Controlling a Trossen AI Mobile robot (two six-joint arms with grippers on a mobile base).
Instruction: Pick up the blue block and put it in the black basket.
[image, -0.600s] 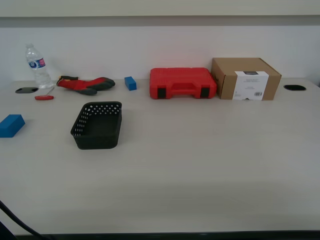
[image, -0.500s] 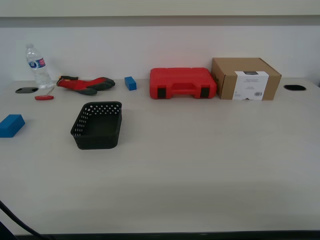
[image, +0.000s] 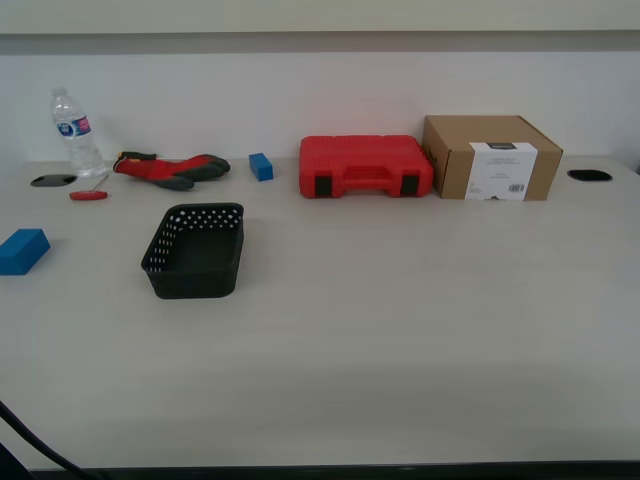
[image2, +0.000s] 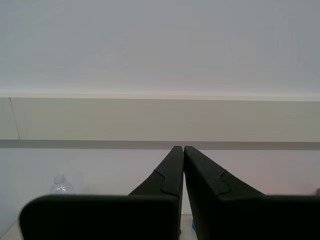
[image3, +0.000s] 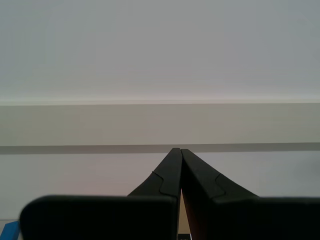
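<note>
Both hands closed, empty, up off the worktop (image: 400, 340); blue block (image: 22, 251) lies toward the exterior view's left of the black basket (image: 195, 250).

A workshop or lab. A long pale counter (image: 400, 330) meets a bare white wall. On it sit a red tool case (image: 365, 166), work gloves (image: 172, 168), and a screwdriver (image: 88, 195).

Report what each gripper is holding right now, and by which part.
Nothing is held. My first gripper and my second gripper are both shut on nothing, pointing at the wall. The blue block lies untouched on the table, apart from the black basket.
</note>
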